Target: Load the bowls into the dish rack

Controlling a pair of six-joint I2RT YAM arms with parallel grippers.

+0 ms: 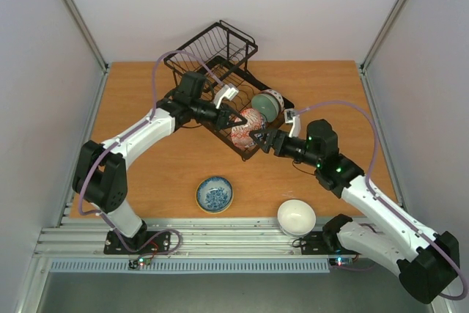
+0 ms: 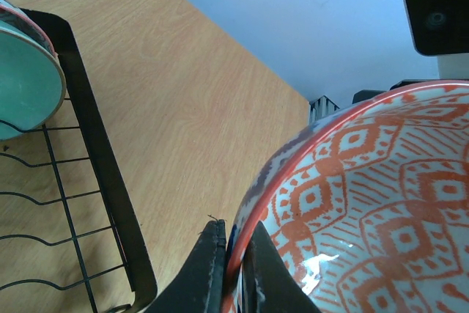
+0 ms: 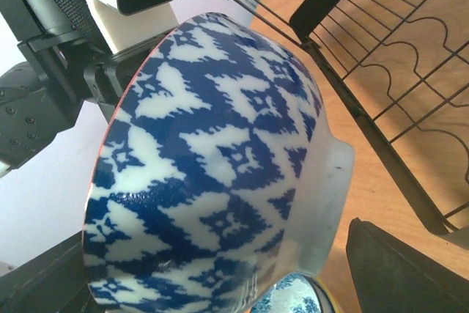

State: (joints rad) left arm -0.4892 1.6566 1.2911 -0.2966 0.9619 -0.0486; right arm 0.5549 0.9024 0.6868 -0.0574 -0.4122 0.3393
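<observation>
Top external view gives us the whole layout: the dish rack (image 1: 216, 53) sits at the far middle of the table (image 1: 161, 174), its raised basket at the far end and its tray running toward the near right. We see the pale green bowl (image 1: 268, 104) standing on edge in the tray. Just near of it, over the tray's near end, the pink-red bowl (image 1: 245, 126) is held tilted on its side between the two arms. The left gripper (image 1: 236, 120) meets it from the left and the right gripper (image 1: 258, 137) from the right.

In the left wrist view we see the left fingers (image 2: 209, 269) closed tight on the bowl's rim, one inside against the red pattern and one outside. In the right wrist view the bowl shows its blue-and-white outer wall and fills the space between the right fingers (image 3: 399, 269), which are spread wide; we cannot tell whether either one touches the bowl.

The blue-and-white bowl (image 1: 215, 193) rests upright on the table, near the front edge and well apart from the rack. The white bowl (image 1: 297, 217) stands to its right, at the near edge.
</observation>
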